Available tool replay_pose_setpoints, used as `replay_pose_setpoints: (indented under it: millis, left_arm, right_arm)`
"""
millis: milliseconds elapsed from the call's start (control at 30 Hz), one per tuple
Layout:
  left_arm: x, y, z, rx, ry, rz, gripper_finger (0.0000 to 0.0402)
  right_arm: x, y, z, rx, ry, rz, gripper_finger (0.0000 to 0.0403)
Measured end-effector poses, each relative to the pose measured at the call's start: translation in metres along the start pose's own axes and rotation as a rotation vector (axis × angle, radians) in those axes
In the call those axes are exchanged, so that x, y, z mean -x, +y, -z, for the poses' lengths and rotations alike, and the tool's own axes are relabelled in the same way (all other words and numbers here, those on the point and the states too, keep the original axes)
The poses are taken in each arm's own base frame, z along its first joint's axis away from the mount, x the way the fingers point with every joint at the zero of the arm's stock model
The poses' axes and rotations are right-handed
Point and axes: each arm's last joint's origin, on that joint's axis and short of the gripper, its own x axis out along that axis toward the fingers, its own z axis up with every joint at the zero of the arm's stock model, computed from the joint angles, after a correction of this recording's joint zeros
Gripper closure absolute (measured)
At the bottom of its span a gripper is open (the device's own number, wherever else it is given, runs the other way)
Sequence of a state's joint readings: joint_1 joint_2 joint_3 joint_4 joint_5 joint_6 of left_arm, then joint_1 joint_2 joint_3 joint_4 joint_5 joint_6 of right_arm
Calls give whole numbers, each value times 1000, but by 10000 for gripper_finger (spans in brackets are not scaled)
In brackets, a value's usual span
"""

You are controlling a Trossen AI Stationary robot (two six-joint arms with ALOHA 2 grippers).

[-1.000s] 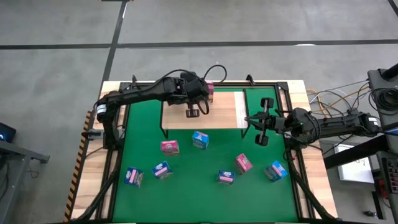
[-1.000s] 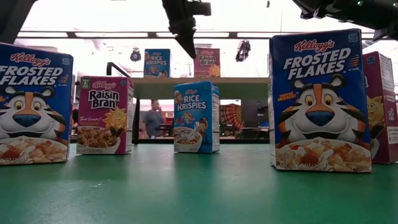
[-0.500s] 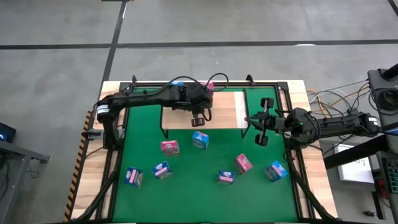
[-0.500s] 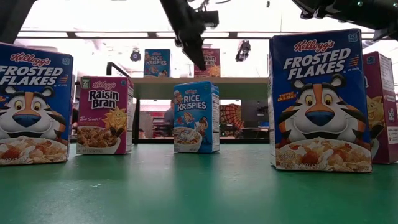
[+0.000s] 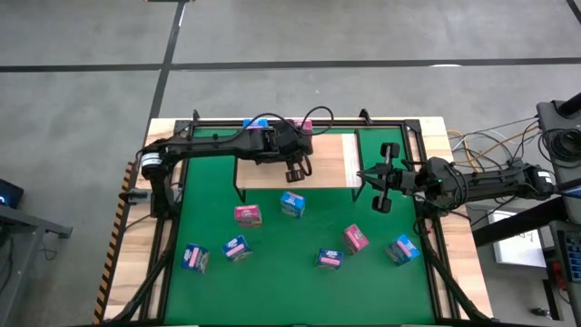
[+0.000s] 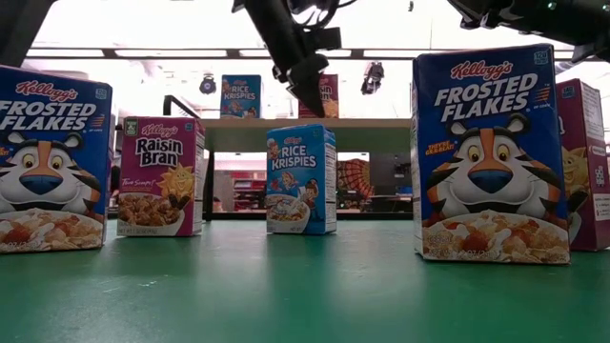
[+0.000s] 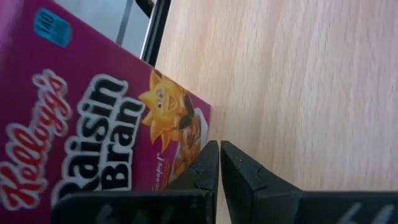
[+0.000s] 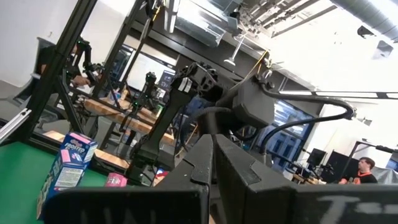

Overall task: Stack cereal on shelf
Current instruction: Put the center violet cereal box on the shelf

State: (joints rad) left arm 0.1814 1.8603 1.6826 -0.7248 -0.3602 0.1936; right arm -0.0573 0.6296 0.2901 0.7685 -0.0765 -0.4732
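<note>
Pink cardboard fills my left wrist view: a small pink Raisin Bran box (image 7: 93,143) stands on the light-wood, black-framed shelf (image 5: 329,163), beside a light blue Rice Krispies box (image 5: 255,123) at the shelf's far edge. My left pincer (image 5: 294,171) hovers over the shelf board with its fingers (image 7: 239,171) pressed together and holding nothing. I judge one placement finished and the next pick still to come. Seven boxes stand on the green tabletop (image 5: 290,263); the nearest is a light blue box (image 5: 291,203) just in front of the shelf. Next I must spread the fingers, come down and straddle it. My right pincer (image 5: 382,178) waits at the shelf's right end, closed and empty.
</note>
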Motion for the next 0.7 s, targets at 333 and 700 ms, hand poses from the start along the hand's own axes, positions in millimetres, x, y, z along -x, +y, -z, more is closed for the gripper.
replay_pose_setpoints:
  millis: [333, 700]
  left_arm:
    - [-2, 2, 0, 21, -6, -73, 401]
    - [-3, 6, -3, 43, -36, -91, 401]
  right_arm:
    - [0, 0, 0, 0, 0, 0, 394]
    - [0, 0, 0, 1, 0, 0, 394]
